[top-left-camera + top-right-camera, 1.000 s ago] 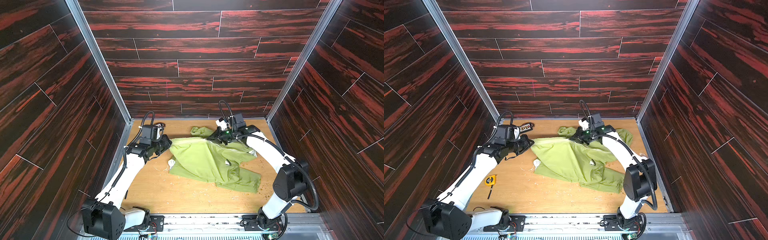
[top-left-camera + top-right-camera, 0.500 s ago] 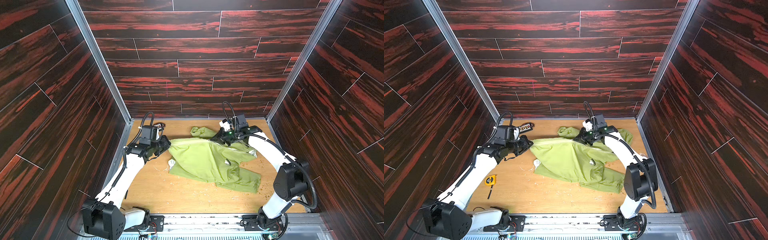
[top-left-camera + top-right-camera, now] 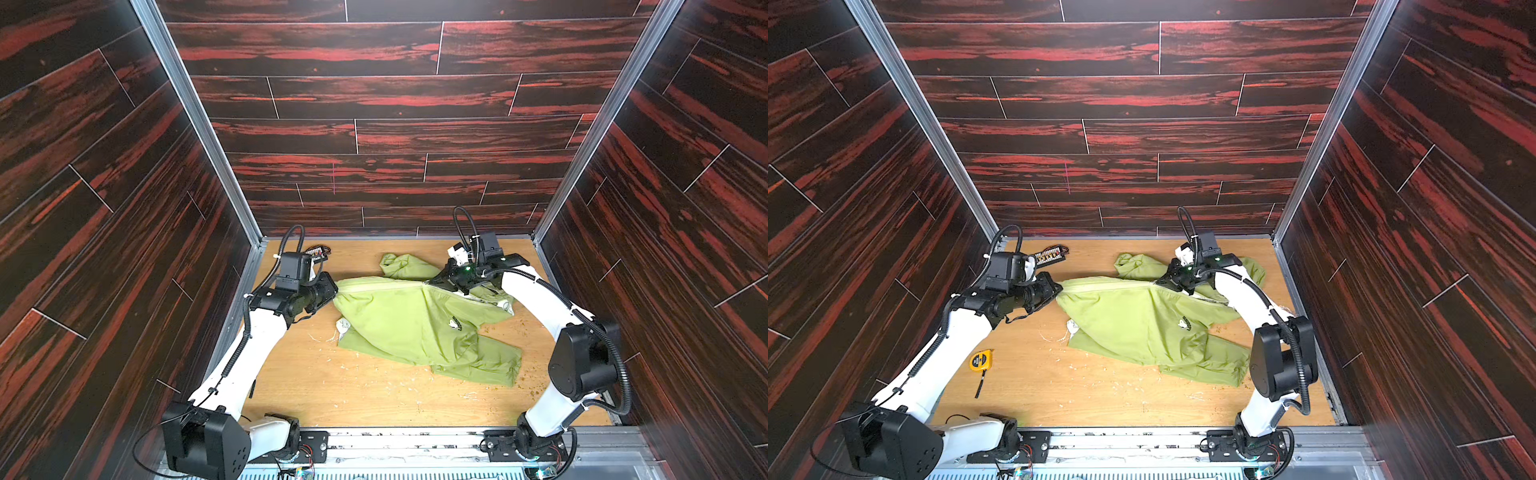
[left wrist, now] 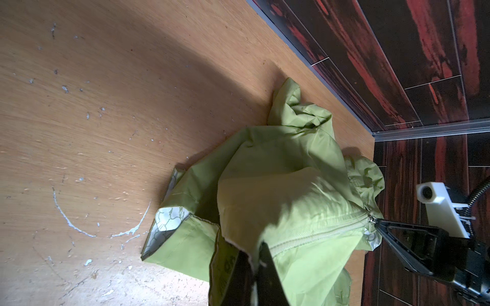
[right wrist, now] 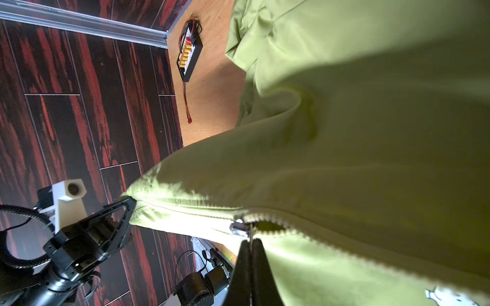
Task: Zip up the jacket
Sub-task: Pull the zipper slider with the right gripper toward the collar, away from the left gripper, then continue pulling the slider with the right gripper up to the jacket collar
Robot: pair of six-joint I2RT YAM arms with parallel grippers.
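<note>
Clamping the jacket (image 3: 399,324) at its nine o'clock hem, the left hand (image 3: 334,291) is stretching the zipper (image 3: 382,284) straight for the right hand (image 3: 430,282), pinching its pull (image 5: 238,227) at twelve o'clock.

Jacket (image 3: 395,320) – thin matt cloth, metal slider (image 5: 236,227) glossy; table (image 3: 332,395) – scuffed wood.
</note>
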